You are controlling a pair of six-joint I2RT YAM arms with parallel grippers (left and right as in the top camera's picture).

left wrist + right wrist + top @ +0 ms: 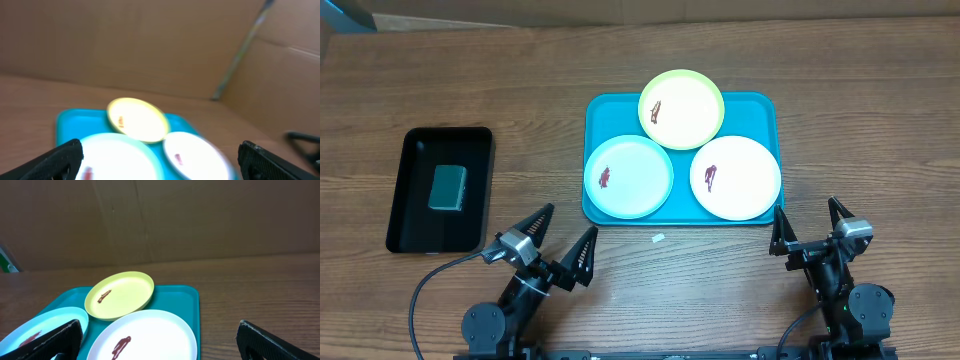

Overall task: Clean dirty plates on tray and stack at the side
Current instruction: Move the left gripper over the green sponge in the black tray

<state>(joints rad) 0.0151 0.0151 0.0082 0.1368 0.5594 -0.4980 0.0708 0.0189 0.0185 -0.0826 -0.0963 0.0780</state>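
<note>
Both claws are hanging wide open and empty at the 6 o'clock edge of the table (520, 80). The left claw (572, 220) is sitting at about 7 o'clock from the tray (760, 105), and the right claw (806, 205) at about 5 o'clock. The turquoise tray is lying mid-table and carrying all three plates. On it, the yellow-green plate (681, 109) is sitting at 12 o'clock, the bluish-white plate (629, 177) at 8 o'clock and the white plate (735, 177) at 4 o'clock. Each is showing a reddish-brown smear on its 9 o'clock side, so no wiping appears done and nothing is stacked yet.

The step in hand is probably fetching the wiper. A green block (449, 187), likely a sponge, is resting in the black tray (415, 225) at 9 o'clock from the turquoise one, nearest the left claw. To do it well, that claw should be coming straight down over the block, clearing the black walls. It should be pinching across the block's narrow sides so that a flat face is pointing down for wiping.

The yellow-green plate's rim is meeting the two others, touching or overlapping, I cannot tell which. Starting with a front plate therefore looks safer. The right claw could be steadying a rim while the other wipes, since light plastic is likely to be sliding.
</note>
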